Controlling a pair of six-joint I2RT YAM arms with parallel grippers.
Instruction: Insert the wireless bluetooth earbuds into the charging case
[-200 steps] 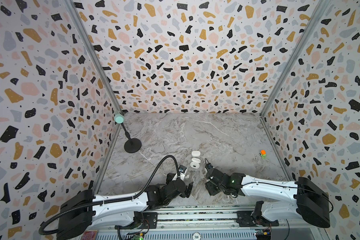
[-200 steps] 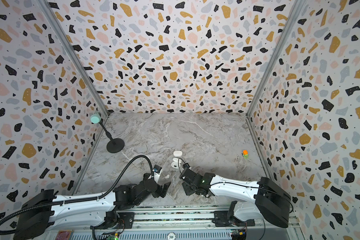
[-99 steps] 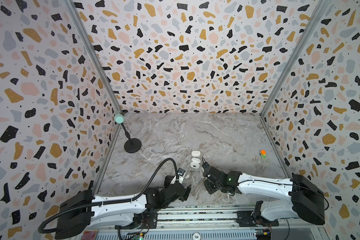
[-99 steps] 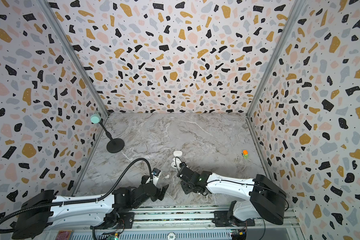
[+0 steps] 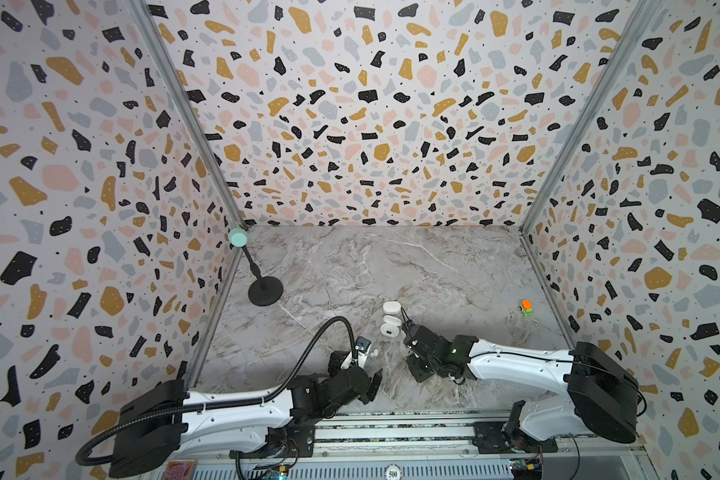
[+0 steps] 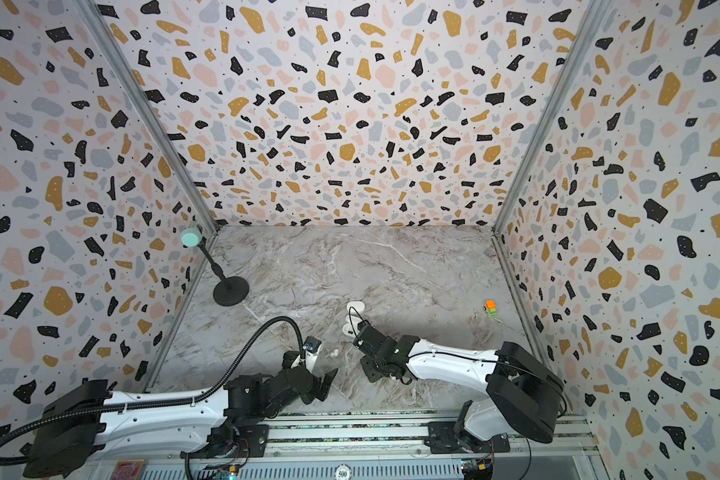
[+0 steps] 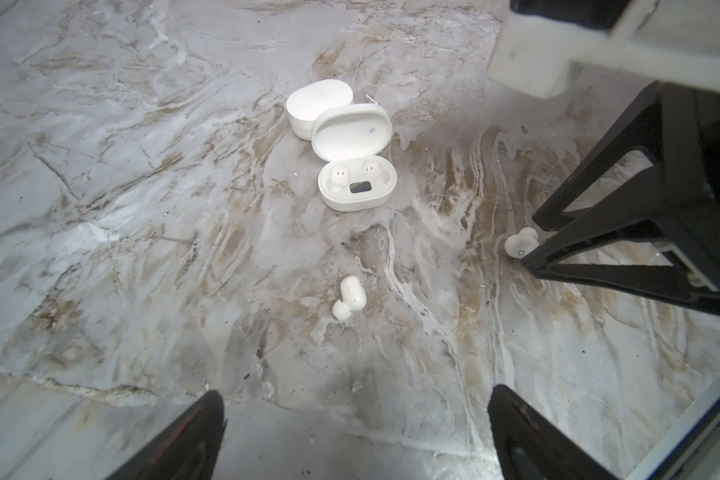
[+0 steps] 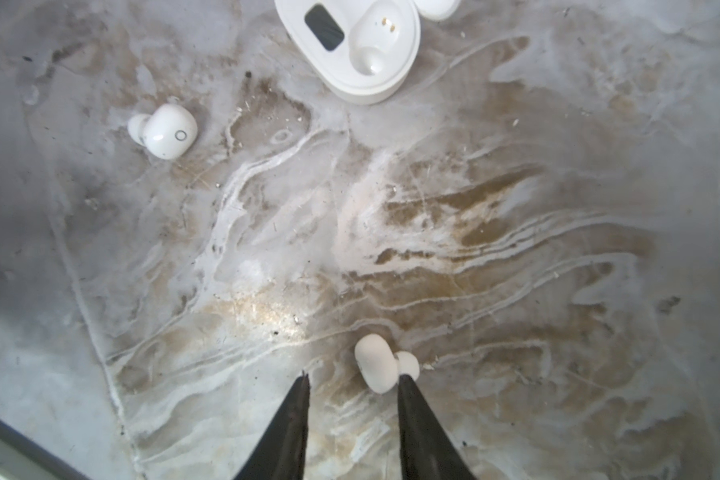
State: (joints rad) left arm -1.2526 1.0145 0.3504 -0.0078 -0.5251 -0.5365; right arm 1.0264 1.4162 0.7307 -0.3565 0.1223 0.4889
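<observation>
An open white charging case sits with both sockets empty, its lid leaning back against a closed white case; both cases show in a top view. One white earbud lies on the marble floor ahead of my left gripper, which is wide open and holds nothing. A second earbud lies at the tip of one finger of my right gripper. That gripper's jaws stand narrow, with that earbud between their tips. The first earbud also shows in the right wrist view.
A black stand with a mint-green head is at the back left. A small orange and green toy sits near the right wall. Terrazzo walls close three sides. A metal rail runs along the front.
The right gripper's jaws have narrowed and it has shifted slightly left, beside an earbud. The left arm has drawn back a little, still wide open.
</observation>
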